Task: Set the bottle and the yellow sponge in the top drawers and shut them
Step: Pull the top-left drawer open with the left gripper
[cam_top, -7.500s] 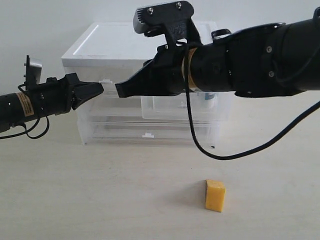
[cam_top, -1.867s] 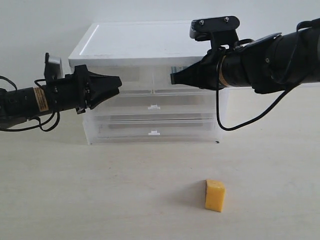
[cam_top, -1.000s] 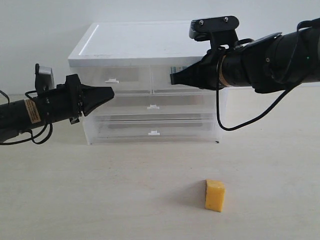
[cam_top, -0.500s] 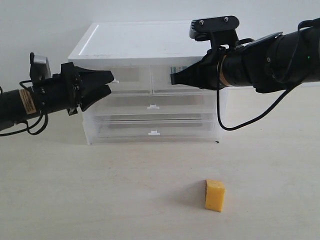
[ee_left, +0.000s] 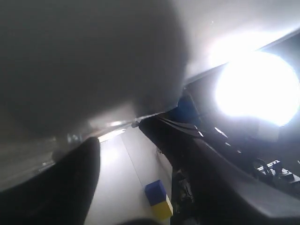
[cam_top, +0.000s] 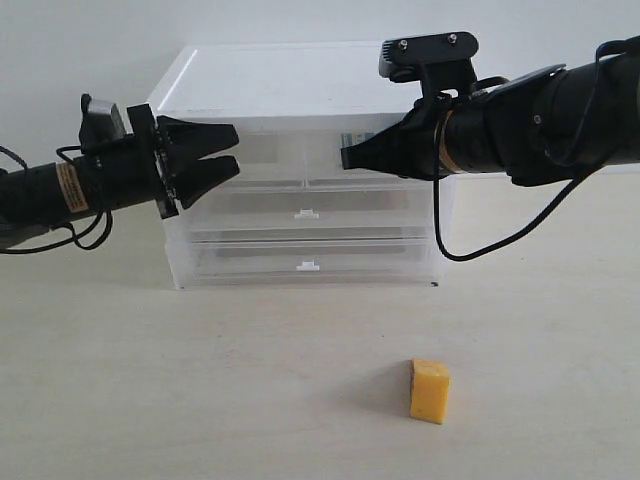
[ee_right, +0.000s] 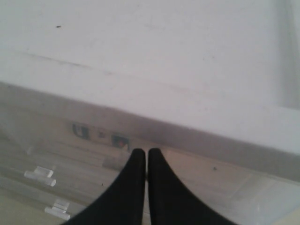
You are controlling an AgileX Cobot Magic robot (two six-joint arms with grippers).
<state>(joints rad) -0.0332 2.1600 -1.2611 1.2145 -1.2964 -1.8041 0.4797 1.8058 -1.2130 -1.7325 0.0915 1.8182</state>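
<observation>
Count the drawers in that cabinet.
4. Top row: left half-width drawer and right half-width drawer. Below: middle full-width drawer, then bottom full-width drawer. The left gripper and right gripper partly cover the top pair.

Pale table (cam_top: 150, 400), nothing carried.
A cabinet (cam_top: 290, 90) is set at the back, the yellow sponge (cam_top: 430, 391) well apart in front.

my left claw (cam_top: 238, 148) gapes at the closed top drawers (cam_top: 288, 150), right claw (cam_top: 346, 157) pinched; yellow sponge (cam_top: 430, 391) lies on the table (cam_top: 200, 380).
</observation>
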